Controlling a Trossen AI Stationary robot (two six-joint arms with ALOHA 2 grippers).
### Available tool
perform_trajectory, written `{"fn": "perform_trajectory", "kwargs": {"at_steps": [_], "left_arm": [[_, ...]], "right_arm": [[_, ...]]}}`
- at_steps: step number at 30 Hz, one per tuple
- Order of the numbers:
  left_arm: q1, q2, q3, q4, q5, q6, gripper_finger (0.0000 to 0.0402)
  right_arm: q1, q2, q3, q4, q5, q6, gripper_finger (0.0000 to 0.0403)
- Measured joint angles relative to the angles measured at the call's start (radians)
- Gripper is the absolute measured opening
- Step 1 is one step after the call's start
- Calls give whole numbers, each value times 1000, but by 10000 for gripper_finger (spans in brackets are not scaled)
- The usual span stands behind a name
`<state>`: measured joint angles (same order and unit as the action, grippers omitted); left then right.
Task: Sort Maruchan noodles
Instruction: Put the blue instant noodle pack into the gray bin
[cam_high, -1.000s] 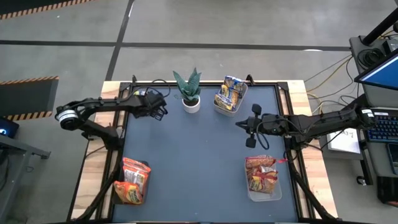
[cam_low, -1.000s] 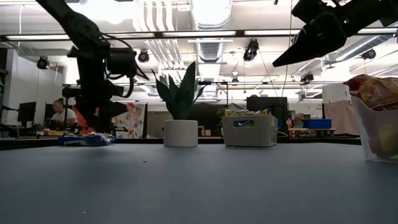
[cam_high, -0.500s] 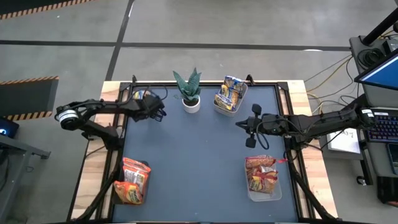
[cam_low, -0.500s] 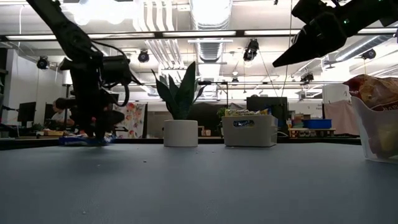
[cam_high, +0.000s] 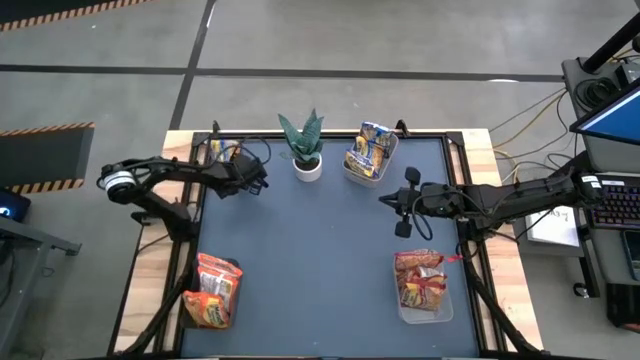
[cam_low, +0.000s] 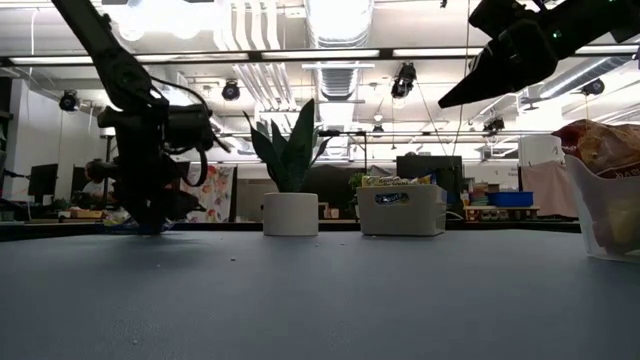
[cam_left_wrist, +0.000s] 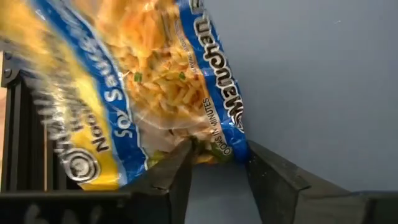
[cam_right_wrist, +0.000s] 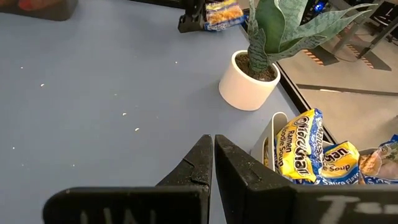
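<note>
A yellow-and-blue Maruchan packet (cam_left_wrist: 155, 93) lies at the table's far left corner (cam_high: 221, 152). My left gripper (cam_left_wrist: 217, 158) is down on it there (cam_high: 232, 163), closing on its end. My right gripper (cam_high: 385, 201) hangs shut above the table's right half (cam_low: 450, 100), touching nothing. More yellow-and-blue packets stand in a clear bin (cam_high: 370, 152) at the far edge. Orange-red packets (cam_high: 212, 290) sit in a bin at the near left. Red packets fill a clear bin (cam_high: 425, 285) at the near right. My left gripper has the short end of the yellow-and-blue packet (cam_left_wrist: 219, 148) between its two fingers, near one corner. The fingers come from above, low over the table (cam_low: 150, 220). The rest of the packet stretches away from the fingers toward the table's frame; whether it is lifted I cannot tell.
A small potted green plant (cam_high: 305, 150) stands at the far edge between the left gripper and the far bin. The table's dark frame (cam_left_wrist: 12, 124) runs right beside the packet. The blue mat's middle (cam_high: 310, 250) is bare.
My left gripper has come down onto the packet lying at the far left corner and shifted slightly toward the table's left edge. The right arm has kept still.
</note>
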<state>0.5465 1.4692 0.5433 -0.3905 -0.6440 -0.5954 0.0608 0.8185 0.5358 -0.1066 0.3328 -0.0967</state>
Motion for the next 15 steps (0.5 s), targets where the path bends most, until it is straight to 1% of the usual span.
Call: {"fn": "perform_trajectory", "kwargs": {"at_steps": [6, 11, 13, 15], "left_arm": [[-2, 56, 3, 9, -20, -56, 73], [-10, 48, 4, 5, -19, -72, 16], [-11, 41, 10, -8, -4, -72, 6], [-16, 39, 23, -28, 10, -79, 7]], "right_arm": [[0, 0, 0, 0, 0, 0, 9], [0, 0, 0, 0, 0, 0, 9], [0, 0, 0, 0, 0, 0, 9], [0, 0, 0, 0, 0, 0, 9]]}}
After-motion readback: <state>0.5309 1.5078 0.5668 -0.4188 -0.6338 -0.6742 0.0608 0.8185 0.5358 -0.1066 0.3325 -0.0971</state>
